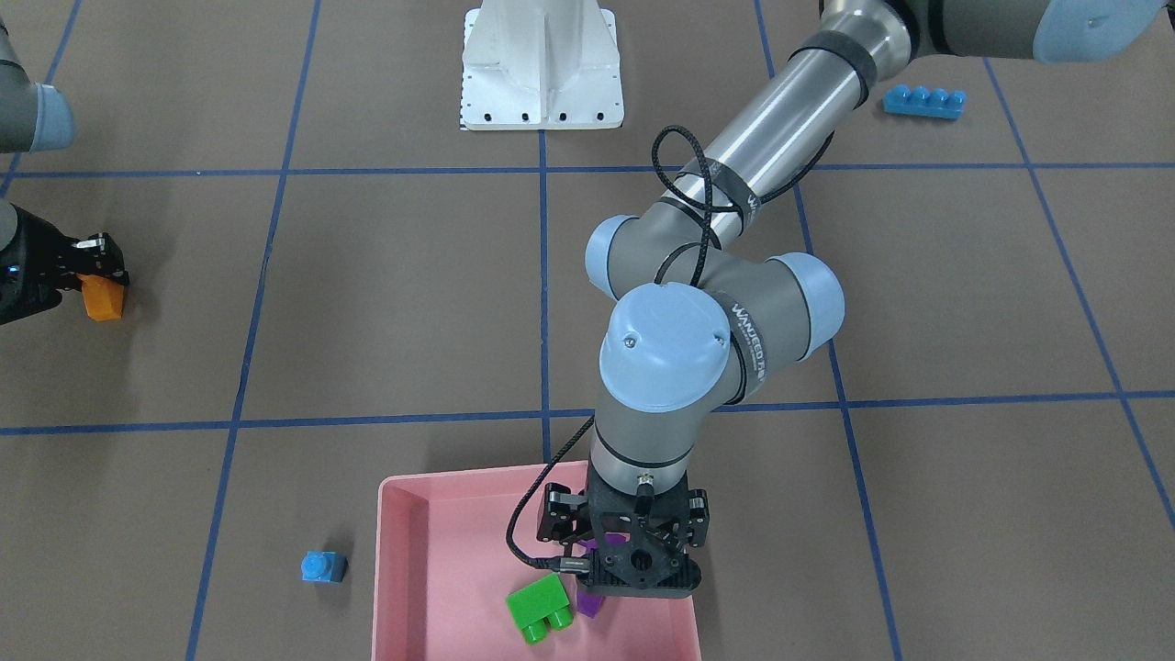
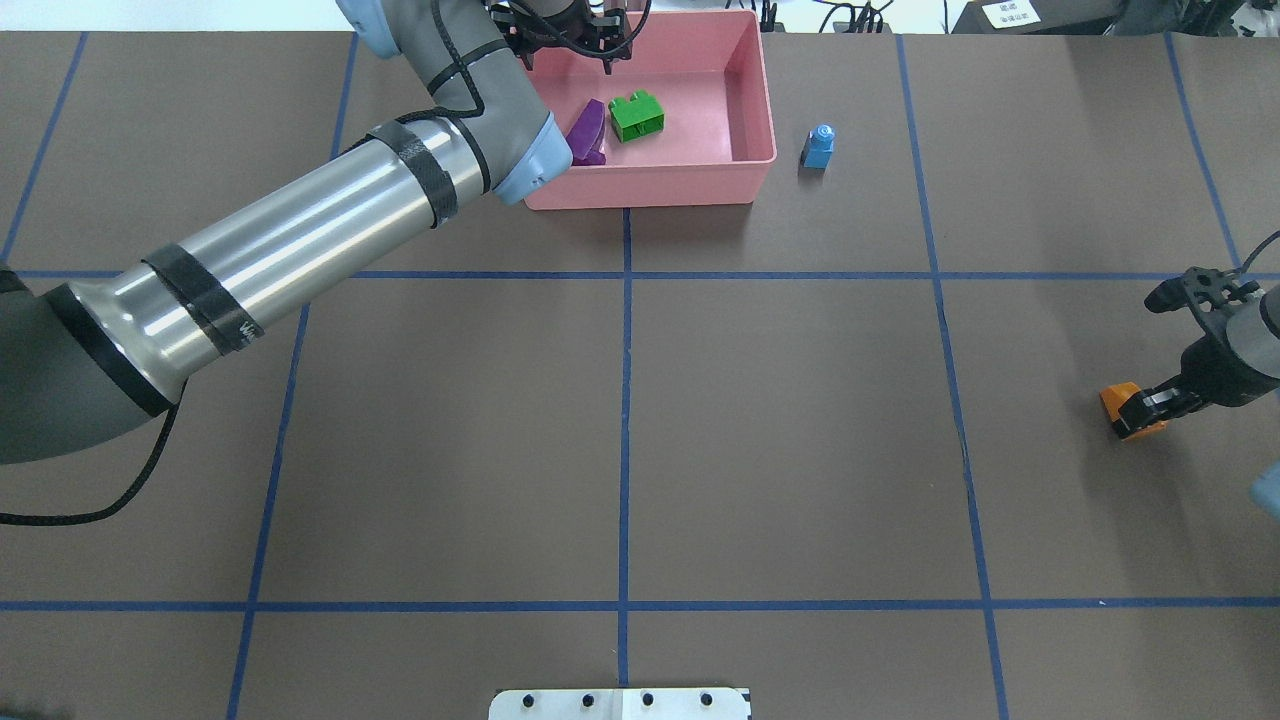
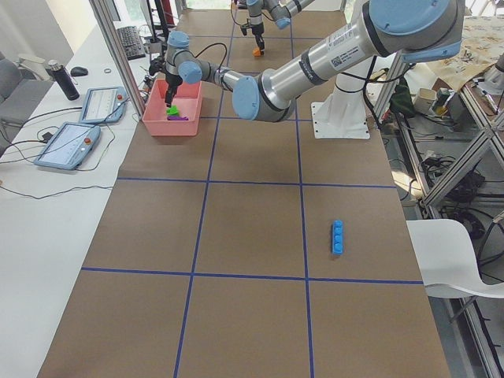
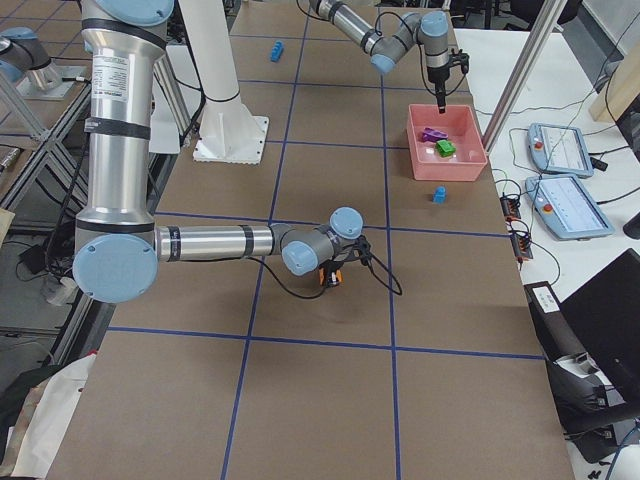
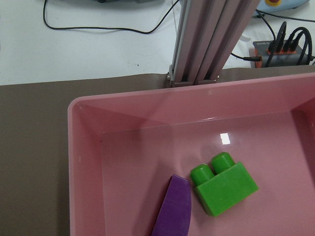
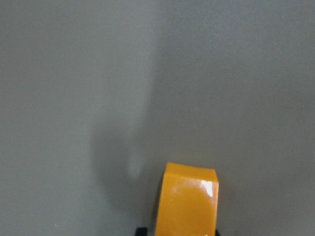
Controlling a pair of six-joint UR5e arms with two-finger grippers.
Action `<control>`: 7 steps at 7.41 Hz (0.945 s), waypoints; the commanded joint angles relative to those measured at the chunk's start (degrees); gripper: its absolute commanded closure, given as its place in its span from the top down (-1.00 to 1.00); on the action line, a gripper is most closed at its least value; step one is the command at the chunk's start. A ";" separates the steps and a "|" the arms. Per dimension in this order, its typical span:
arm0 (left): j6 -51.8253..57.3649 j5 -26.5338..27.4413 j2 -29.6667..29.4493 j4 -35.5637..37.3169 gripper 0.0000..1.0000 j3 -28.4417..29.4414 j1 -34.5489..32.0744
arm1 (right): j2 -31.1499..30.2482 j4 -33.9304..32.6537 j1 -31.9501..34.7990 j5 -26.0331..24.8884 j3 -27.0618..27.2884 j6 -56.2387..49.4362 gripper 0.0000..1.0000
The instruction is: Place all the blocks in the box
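Note:
The pink box (image 1: 395,569) (image 2: 650,185) holds the green block (image 1: 542,608) (image 5: 224,189) and the purple block (image 2: 588,128) (image 5: 173,209), lying side by side. My left gripper (image 2: 570,40) hangs open above the box with nothing in it. My right gripper (image 2: 1140,405) is closing on the orange block (image 1: 104,298) (image 6: 187,201) near the table's side edge. The tiny blue block (image 1: 323,566) (image 2: 818,147) stands on the table just outside the box. The long blue block (image 1: 924,100) (image 3: 337,237) lies far off, on the robot's left side near its base.
The robot's white base (image 1: 542,64) sits at the table's near edge. An aluminium post (image 5: 211,39) rises just behind the box, with cables beyond it. Two tablets (image 3: 69,146) lie on the side desk. Blue tape lines grid the brown table.

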 commanded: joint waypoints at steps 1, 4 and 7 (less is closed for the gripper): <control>0.00 0.00 -0.05 0.00 0.98 -0.09 0.00 | -0.07 -0.01 0.61 0.09 0.33 -0.03 -1.00; 0.79 -2.87 2.13 2.70 0.98 -6.55 -1.23 | 11.79 -18.19 7.44 1.32 6.29 0.41 -1.00; 5.25 -8.61 15.64 11.73 0.97 -26.12 -1.85 | 43.51 -33.77 6.42 -3.69 -9.07 10.98 -1.00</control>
